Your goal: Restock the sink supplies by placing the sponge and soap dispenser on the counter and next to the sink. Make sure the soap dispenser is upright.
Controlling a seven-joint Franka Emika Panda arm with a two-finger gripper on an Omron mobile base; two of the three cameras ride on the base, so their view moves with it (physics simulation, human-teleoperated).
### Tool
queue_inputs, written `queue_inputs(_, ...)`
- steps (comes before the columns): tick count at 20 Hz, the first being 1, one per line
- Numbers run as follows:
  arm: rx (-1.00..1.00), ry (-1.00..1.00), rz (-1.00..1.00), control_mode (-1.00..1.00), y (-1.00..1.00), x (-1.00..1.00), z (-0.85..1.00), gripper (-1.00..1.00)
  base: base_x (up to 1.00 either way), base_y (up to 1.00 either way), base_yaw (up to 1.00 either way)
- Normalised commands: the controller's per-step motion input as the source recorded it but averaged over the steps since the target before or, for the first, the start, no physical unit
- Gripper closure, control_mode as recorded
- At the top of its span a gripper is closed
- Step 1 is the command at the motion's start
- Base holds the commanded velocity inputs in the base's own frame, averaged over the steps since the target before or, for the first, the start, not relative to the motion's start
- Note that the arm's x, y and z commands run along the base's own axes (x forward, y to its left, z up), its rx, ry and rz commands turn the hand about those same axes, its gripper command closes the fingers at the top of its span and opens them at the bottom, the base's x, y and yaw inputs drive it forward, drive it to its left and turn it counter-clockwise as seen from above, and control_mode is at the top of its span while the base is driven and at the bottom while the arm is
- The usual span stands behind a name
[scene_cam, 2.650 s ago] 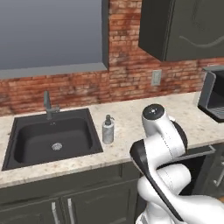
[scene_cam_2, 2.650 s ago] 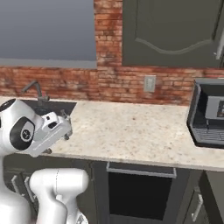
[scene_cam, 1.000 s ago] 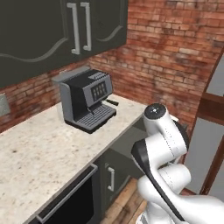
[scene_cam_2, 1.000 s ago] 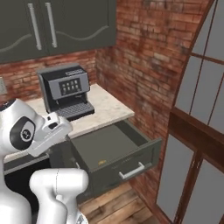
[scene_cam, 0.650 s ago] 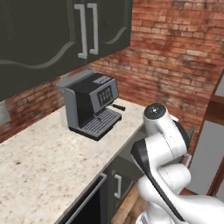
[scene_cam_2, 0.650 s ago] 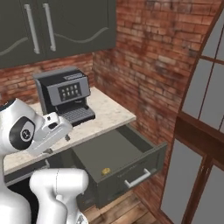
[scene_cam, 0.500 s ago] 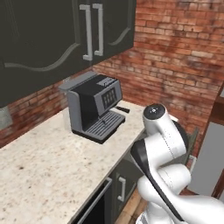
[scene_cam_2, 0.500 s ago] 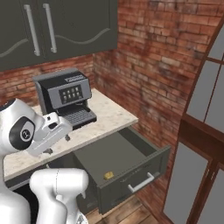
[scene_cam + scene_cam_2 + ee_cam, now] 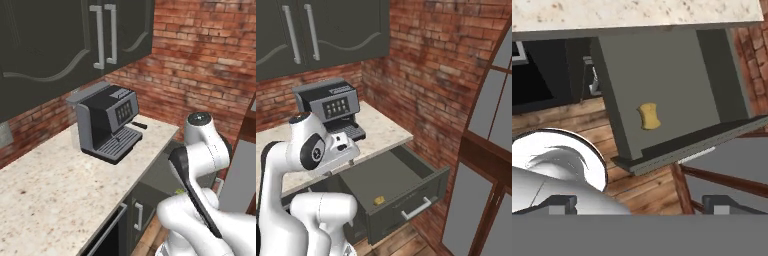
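- You have the counter (image 9: 60, 185) carrying a coffee machine (image 9: 107, 122) at its far end.
- Below it, your open drawer (image 9: 401, 187) holds the sponge (image 9: 649, 116), at 1 o'clock from the hand view's centre.
- Your gripper (image 9: 639, 202) hangs above with jaws spread wide, holding nothing.

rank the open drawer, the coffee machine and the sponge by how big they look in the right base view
1. The open drawer takes up the most of the picture, though it also sits nearer the camera than the machine.
2. The coffee machine on the counter comes next.
3. The sponge, a small yellowish block on the drawer floor, is by far the smallest.
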Motion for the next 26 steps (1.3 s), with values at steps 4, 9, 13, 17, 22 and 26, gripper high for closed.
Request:
queue_inputs(4, 0.23, 0.05, 0.0, -1.0, -0.76, 0.37, -0.7, -1.0, 0.0, 0.0, 0.0)
queue_inputs(9, 0.16, 0.04, 0.0, -1.0, -0.47, 0.36, -0.69, -1.0, 0.0, 0.0, 0.0)
queue_inputs(13, 0.05, 0.05, 0.0, -1.0, -0.12, 0.27, -0.73, -1.0, 0.0, 0.0, 0.0)
queue_inputs(17, 0.03, 0.06, 0.0, -1.0, 0.0, 0.44, -0.58, -1.0, 0.0, 0.0, 0.0)
queue_inputs(22, 0.0, 0.04, 0.0, -1.0, 0.0, 0.41, -0.45, -1.0, 0.0, 0.0, 0.0)
queue_inputs(26, -0.01, 0.12, 0.0, -1.0, 0.0, 0.39, -0.53, -1.0, 0.0, 0.0, 0.0)
